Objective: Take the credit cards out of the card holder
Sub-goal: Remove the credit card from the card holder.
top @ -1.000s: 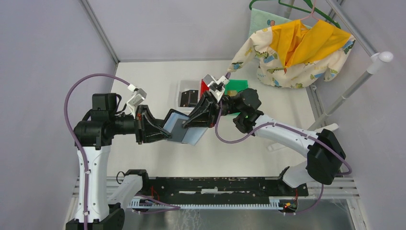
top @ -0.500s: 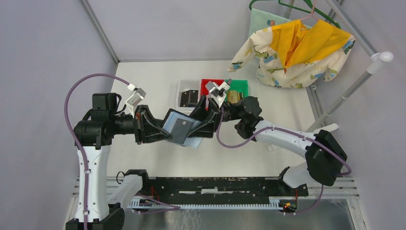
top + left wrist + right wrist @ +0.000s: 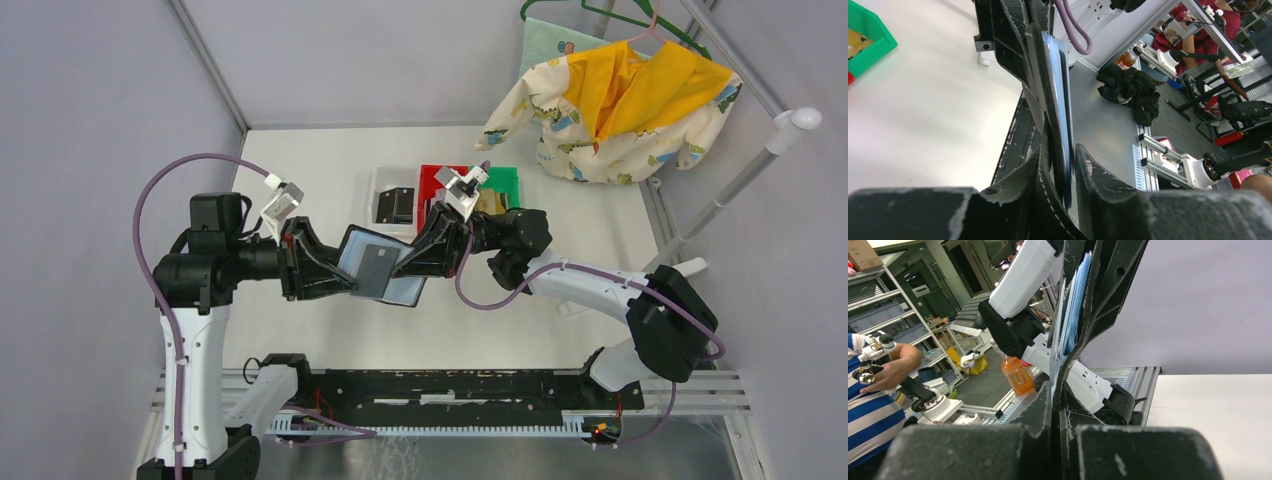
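Two robot arms meet over a table. The right gripper (image 3: 408,263) is clenched tight at the right edge of a dark grey card (image 3: 377,266) that lies on the open card holder (image 3: 406,291). Whether it nips the card alone or the holder's flap as well cannot be told. From the left, the left gripper (image 3: 345,270) straddles the holder's opposite edge. In the left wrist view the holder stands edge-on between its fingers, but whether they grip it or stand just clear cannot be told. The holder hangs tilted in mid-air between the two arms, its light blue inside facing up, above the middle of the white table (image 3: 330,330). Just beyond it, on the far side, a white bin (image 3: 376,195), a red bin (image 3: 432,176) and a green bin (image 3: 507,176) stand in a row. A patterned garment (image 3: 560,130) with a yellow lining hangs at the far right.
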`<state>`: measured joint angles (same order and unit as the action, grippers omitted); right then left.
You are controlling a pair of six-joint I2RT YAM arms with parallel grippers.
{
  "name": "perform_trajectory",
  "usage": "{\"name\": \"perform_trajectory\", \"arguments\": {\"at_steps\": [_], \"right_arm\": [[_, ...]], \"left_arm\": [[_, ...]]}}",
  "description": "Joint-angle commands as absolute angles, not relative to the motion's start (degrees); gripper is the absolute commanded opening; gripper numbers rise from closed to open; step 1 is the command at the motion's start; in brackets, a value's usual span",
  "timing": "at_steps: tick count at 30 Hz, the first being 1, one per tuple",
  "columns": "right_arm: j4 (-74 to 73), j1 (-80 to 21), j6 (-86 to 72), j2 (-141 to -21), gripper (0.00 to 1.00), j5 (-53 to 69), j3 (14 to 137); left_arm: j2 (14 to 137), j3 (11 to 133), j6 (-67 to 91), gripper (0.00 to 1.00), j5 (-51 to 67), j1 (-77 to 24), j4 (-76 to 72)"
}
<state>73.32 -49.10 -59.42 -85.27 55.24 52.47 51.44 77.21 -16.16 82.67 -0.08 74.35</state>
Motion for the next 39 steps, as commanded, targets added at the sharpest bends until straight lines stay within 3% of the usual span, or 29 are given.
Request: {"name": "perform_trajectory", "arguments": {"at_steps": [1, 8, 12, 17, 18, 20, 22, 31, 36, 39], "right_arm": [[74.3, -49.2, -59.3, -84.8, 0.00, 55.3, 53.0], [73.5, -49.2, -58.4, -84.6, 0.00, 55.6, 52.2], [74.4, -49.4, -58.3, -84.2, 0.00, 55.7, 51.5], [76.0, -49.7, -58.6, -83.7, 0.01, 56.1, 50.8], [76.1, -49.7, -58.6, -83.6, 0.06, 56.1, 50.6], [75.4, -49.5, -58.3, -83.3, 0.27, 56.4, 50.2], [73.6, -49.0, -57.5, -82.8, 0.39, 56.7, 50.4], [59.1, -47.4, -47.1, -79.1, 0.65, 55.8, 55.1], [56.7, -49.0, -47.3, -82.9, 0.63, 55.2, 59.0], [57.2, -49.6, -47.6, -84.1, 0.52, 54.9, 59.5]], "left_arm": [[50.5, 78.7, -12.8, 0.33, 84.5, -0.1, 70.4], [50.7, 79.0, -12.1, 0.33, 86.0, -0.1, 70.2], [50.9, 79.0, -11.6, 0.18, 86.7, -0.1, 69.8], [51.5, 78.8, -11.8, 0.07, 86.5, -0.1, 69.9], [51.5, 78.8, -11.7, 0.04, 86.4, -0.1, 69.9], [51.6, 79.0, -11.5, 0.02, 86.0, -0.1, 69.9], [51.7, 79.0, -11.4, 0.02, 85.2, -0.1, 69.8], [49.7, 78.1, -12.7, 0.02, 78.0, -0.1, 69.1], [48.8, 77.5, -11.2, 0.02, 77.7, -0.1, 67.6], [48.7, 77.6, -10.9, 0.02, 78.1, -0.1, 67.4]]}}
